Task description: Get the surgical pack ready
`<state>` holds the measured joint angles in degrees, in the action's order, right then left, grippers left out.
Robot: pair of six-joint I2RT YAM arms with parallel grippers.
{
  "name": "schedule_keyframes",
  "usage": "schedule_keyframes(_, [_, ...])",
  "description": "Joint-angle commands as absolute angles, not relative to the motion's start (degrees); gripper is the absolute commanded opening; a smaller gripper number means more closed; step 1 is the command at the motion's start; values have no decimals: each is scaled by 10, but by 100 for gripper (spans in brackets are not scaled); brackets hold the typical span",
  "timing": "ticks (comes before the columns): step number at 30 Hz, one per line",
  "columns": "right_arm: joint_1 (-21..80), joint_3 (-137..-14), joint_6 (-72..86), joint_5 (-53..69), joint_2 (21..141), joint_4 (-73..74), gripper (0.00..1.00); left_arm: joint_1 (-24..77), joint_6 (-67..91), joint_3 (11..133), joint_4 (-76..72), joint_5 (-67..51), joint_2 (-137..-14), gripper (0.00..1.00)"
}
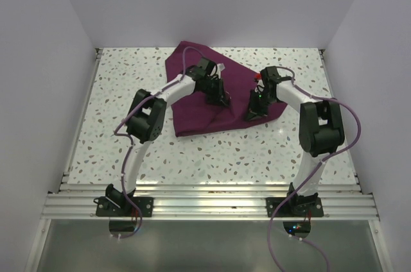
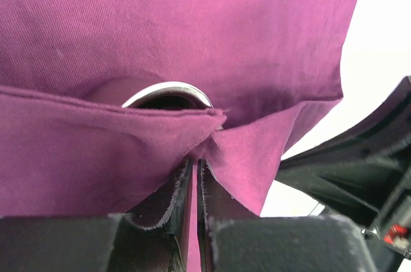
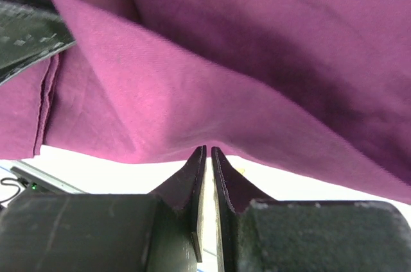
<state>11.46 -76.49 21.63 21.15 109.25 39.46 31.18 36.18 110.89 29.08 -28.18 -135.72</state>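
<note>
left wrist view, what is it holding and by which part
The left gripper pinches the maroon drape by a folded hemmed edge, jaws shut on it.

surgical pack [image 1: 199, 121]: soft woven cloth, maroon-purple, matt; fine diagonal twill rib visible above left gripper [image 2: 196, 172]; folded, seamed edge left of right gripper [image 3: 209, 156].
gripper fingers [image 2: 164, 204]: black, matt, plastic-like; inner pad edges slightly ragged.
curved rim [image 2: 168, 88] just beyond left gripper tips, under cloth fold: polished metal, glossy, bright highlight.
bench [image 1: 115, 86] beneath both grippers: smooth white speckled surface, faint sheen.
rails [image 1: 212, 204] behind grippers: bare brushed metal, reflective.
</note>
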Motion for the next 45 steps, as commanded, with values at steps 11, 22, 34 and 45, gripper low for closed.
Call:
schedule_keyframes(11, [91,-749,217,238,1139,363,12,311,343,1149,312,-287,-1283,11])
schedule_keyframes(22, [37,-759,213,225,1080,401,12,309,327,1154,331,-283,-1262,11])
schedule_keyframes(34, [20,-722,203,194,1134,373,12,309,316,1156,350,-286,-1243,11])
schedule_keyframes(45, [1,-767,202,174,1074,431,12,309,311,1143,352,-290,-1229,11])
